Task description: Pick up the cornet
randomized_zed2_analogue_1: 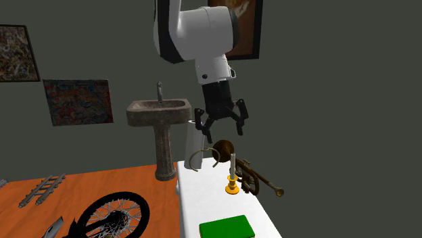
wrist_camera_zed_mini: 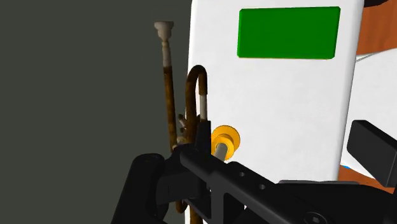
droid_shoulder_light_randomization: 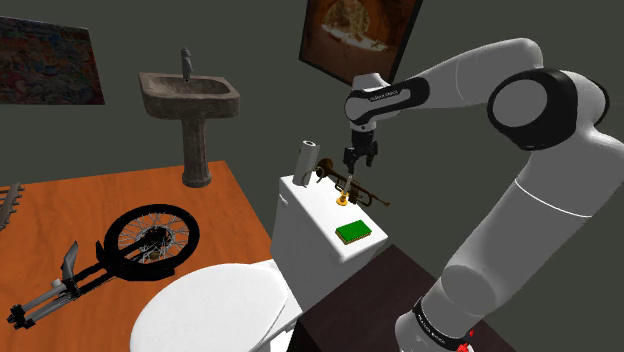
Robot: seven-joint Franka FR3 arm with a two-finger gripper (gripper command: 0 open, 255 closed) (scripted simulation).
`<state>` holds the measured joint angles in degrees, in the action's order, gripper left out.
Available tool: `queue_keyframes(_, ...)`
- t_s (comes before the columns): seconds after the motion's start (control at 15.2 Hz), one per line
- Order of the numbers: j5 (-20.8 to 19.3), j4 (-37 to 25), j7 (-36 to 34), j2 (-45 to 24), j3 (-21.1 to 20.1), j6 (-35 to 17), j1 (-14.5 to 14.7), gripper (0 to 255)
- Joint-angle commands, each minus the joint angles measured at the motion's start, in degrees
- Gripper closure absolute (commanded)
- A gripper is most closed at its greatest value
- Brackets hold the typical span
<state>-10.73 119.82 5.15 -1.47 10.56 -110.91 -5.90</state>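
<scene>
The cornet (droid_shoulder_light_randomization: 357, 189) is a tarnished brass horn lying along the far edge of the white toilet tank lid (droid_shoulder_light_randomization: 312, 218). In the second exterior view the cornet (randomized_zed2_analogue_1: 254, 177) rests with its bell toward the wall, and my gripper (randomized_zed2_analogue_1: 222, 127) hangs open a short way above the bell end, touching nothing. From the shoulder view the gripper (droid_shoulder_light_randomization: 361, 162) points straight down over the horn. In the wrist view the cornet (wrist_camera_zed_mini: 170, 95) lies beside one black finger (wrist_camera_zed_mini: 202, 135), outside the gap of the gripper (wrist_camera_zed_mini: 284, 137).
A white candle in a yellow holder (randomized_zed2_analogue_1: 232, 184) stands right beside the cornet. A green block (randomized_zed2_analogue_1: 226, 228) lies nearer the lid's front and a white roll (droid_shoulder_light_randomization: 305, 160) stands at its end. A stone pedestal sink (droid_shoulder_light_randomization: 190, 100) and a spoked wheel (droid_shoulder_light_randomization: 150, 240) are on the orange floor.
</scene>
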Motion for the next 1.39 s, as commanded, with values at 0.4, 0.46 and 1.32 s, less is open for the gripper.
queue_keyframes(0.4, 0.89, -15.23, 3.35, -18.80, 1.23, -2.16, -2.43, 0)
queue_keyframes(0.46, 1.05, -17.49, 3.74, -21.16, 1.30, -2.10, -2.80, 0)
queue_keyframes(1.32, 2.14, -34.24, 5.51, -39.65, 1.11, -2.79, -5.94, 0)
